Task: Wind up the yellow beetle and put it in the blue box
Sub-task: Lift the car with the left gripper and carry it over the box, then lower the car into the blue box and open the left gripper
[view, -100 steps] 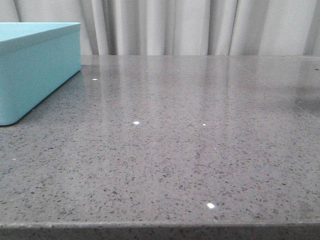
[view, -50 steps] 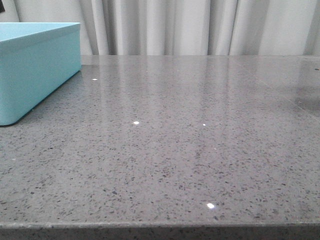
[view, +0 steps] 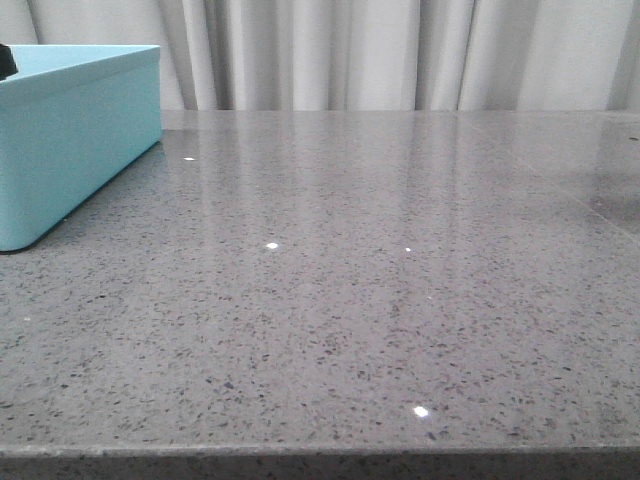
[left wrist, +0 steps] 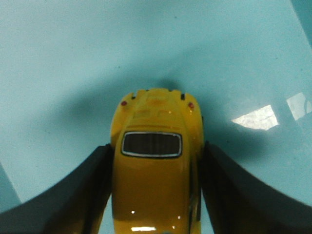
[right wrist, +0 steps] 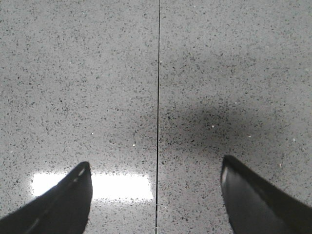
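Observation:
The blue box (view: pixel 75 140) stands at the far left of the table in the front view. A dark bit of my left arm (view: pixel 4 62) shows above its rim at the picture's edge. In the left wrist view my left gripper (left wrist: pixel 156 151) is shut on the yellow beetle (left wrist: pixel 156 161), a finger against each side, over the box's turquoise inner floor (left wrist: pixel 73 63). The car's shadow lies just under it; I cannot tell whether its wheels touch the floor. My right gripper (right wrist: pixel 156 168) is open and empty above the speckled grey table (right wrist: pixel 97 73).
The grey stone table (view: pixel 350 280) runs to a front edge at the bottom of the front view. A thin dark seam (right wrist: pixel 158 97) crosses the tabletop under my right gripper. White curtains (view: pixel 380 50) hang behind the table.
A dark bit of my left arm has come into the front view above the box's rim at the far left. The box and the table have not moved.

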{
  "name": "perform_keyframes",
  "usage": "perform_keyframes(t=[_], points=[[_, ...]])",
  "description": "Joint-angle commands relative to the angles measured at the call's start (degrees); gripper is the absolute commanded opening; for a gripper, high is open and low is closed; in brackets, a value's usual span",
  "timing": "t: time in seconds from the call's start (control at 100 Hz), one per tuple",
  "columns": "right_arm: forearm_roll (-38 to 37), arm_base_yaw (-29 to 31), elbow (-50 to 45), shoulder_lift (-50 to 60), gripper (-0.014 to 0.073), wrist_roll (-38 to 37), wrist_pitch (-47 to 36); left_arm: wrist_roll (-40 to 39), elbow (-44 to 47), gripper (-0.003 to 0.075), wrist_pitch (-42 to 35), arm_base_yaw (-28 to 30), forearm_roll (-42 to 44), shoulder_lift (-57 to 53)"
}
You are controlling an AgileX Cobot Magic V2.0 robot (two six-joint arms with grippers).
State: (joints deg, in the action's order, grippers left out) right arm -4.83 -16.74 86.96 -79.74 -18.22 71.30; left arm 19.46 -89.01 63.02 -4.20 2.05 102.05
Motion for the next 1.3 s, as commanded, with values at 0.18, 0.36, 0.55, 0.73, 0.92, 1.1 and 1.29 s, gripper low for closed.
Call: perform_keyframes(t=[0.18, 0.36, 0.55, 0.73, 0.92, 1.1, 1.29], points=[[-0.8, 0.0, 1.2, 2.0, 0.0549, 0.4, -1.9, -0.4, -1.3, 0.0497, -1.3, 0.2, -0.9, -2.7], [-0.7, 0.0, 1.2, 2.0, 0.0549, 0.4, -2.0, -0.4, -1.7, 0.0507, 0.0, 0.2, -0.9, -3.2], [-0.7, 0.0, 1.2, 2.4, 0.0549, 2.1, -2.8, -0.4, -3.0, 0.0437, -0.3, 0.2, -2.8, -6.8], [-0.7, 0.0, -0.4, 5.9, 0.0549, 3.4, -7.0, -0.4, -3.0, 0.0242, -0.9, 0.2, -5.9, -12.7], [-0.7, 0.0, -4.2, 11.2, 0.0549, 4.3, -12.5, -0.8, -2.7, 0.002, 0.3, 0.2, -7.6, -18.7], [-0.7, 0.0, -10.1, 17.7, 0.0437, 4.3, -16.7, -0.8, -0.3, -0.0019, 0.4, 0.2, -10.7, -24.1], [-0.7, 0.0, -17.0, 24.9, 0.0217, 4.3, -20.5, -0.8, 6.7, -0.0019, -1.6, 0.2, -13.8, -30.9]])
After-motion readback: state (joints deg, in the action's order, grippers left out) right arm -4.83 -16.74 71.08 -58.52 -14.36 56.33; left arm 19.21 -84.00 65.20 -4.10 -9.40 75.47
